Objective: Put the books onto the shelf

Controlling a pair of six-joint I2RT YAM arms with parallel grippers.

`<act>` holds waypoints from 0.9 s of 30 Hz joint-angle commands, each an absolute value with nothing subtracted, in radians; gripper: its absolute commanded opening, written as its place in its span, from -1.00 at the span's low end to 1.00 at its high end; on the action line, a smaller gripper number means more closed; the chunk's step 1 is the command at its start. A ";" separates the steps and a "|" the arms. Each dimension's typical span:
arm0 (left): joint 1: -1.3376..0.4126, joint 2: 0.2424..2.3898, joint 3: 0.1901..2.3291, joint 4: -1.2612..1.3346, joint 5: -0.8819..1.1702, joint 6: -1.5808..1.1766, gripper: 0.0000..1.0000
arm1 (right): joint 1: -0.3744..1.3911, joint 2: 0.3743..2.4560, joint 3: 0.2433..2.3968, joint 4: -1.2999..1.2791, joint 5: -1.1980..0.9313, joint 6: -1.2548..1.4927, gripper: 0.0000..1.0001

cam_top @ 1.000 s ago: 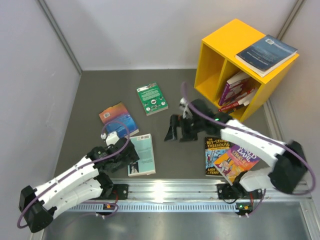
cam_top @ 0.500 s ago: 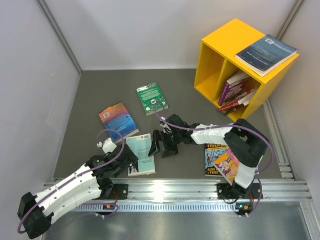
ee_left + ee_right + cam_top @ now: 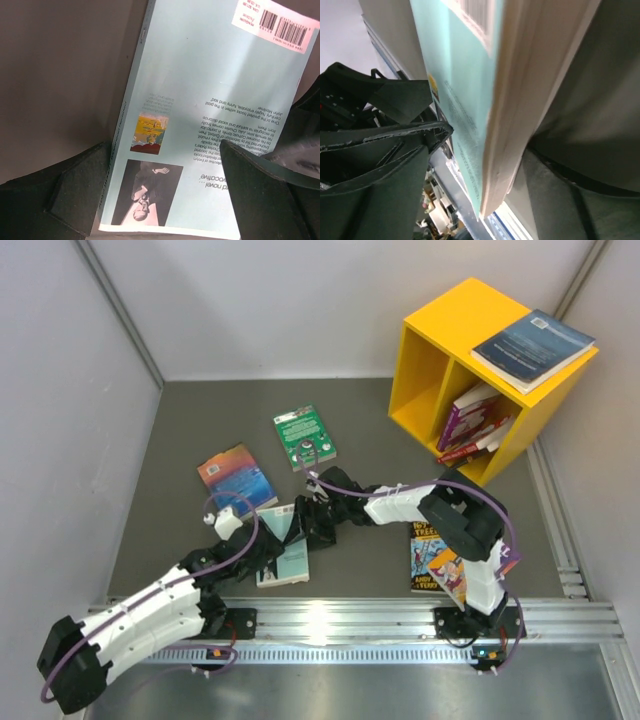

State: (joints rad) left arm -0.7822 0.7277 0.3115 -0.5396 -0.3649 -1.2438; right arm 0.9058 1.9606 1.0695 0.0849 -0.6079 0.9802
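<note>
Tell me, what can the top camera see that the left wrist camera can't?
Only the top camera shows the bright yellow box shelf, the green paperback and the dark blue book lying on the shelf's top. The left wrist camera most clearly shows the barcode and small print on a cover. Both show the pale teal paperback with the open left gripper over it.
</note>
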 commanded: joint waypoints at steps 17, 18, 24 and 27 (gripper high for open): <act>-0.759 0.546 0.527 -0.774 -0.348 -1.120 0.98 | 0.882 1.608 1.235 -0.426 -0.299 0.698 -1.00; -0.759 0.543 0.543 -0.790 -0.359 -1.114 0.98 | 0.870 1.580 1.261 -0.483 -0.287 0.690 -1.00; -0.759 0.505 0.604 -0.842 -0.359 -1.083 0.98 | 0.723 1.468 1.665 -0.766 -0.199 0.583 -1.00; -0.759 0.503 0.600 -0.839 -0.333 -1.081 0.98 | 0.588 1.488 2.014 -0.901 -0.201 0.523 -1.00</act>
